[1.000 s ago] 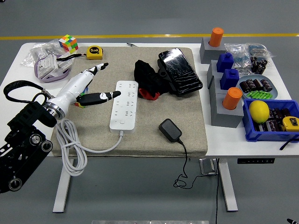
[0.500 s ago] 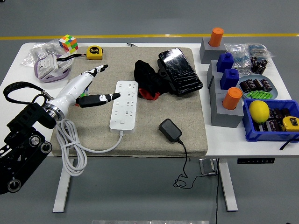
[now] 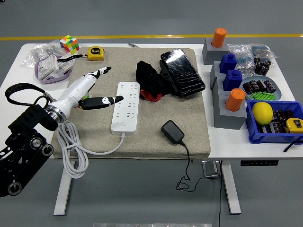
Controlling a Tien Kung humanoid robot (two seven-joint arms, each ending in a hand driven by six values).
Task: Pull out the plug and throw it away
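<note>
The robot's left hand, white-shelled with black fingertips, hangs over the left part of a beige felt-like mat, its fingers stretched out and loose, grasping nothing. The thumb tip reaches past the left edge of the white rectangular plastic power strip and hangs well above it. The strip lies lengthwise on the mat, its sockets empty, and its thick white round cable loops off the mat's near left corner and over the table edge.

The black plug adapter, a smooth rounded block, lies loose on the mat to the right of the strip and apart from it; its thin black cord trails over the near edge towards the floor.

Further back on the mat sit a crumpled black cloth with a red patch and a glossy black padded case.

The mat covers the middle of a white table standing on a grey floor crossed by a yellow line. At the far left are a multicoloured puzzle cube, a yellow tape measure and clear plastic bags. On the right stand grey blocks holding orange cylinders and blue pieces, and a blue plastic bin holding a yellow lemon.
</note>
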